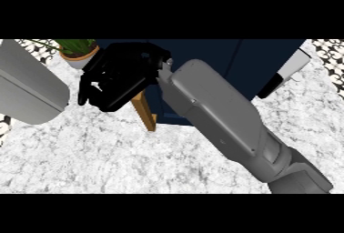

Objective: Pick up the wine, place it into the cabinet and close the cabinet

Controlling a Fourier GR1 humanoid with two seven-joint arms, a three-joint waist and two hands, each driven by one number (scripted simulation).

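Note:
No wine bottle shows anywhere in the head view. The dark blue cabinet point(262, 59) fills the top middle. Its door point(145, 113) stands partly open, showing a tan wooden handle that juts toward me over the counter. My right hand point(119, 77) lies against the door's upper part, just left of the tan handle, with its fingers point(86, 93) relaxed and hanging down to the left; nothing is held in it. The right forearm point(222, 118) crosses the view from the lower right. Of the left arm only the grey forearm point(27, 86) shows, at the left edge.
A potted plant point(77, 51) stands at the back left, close to my right hand. A white and black part point(285, 73) juts out at the cabinet's right side. The white marble counter point(121, 159) spreads in front of the cabinet.

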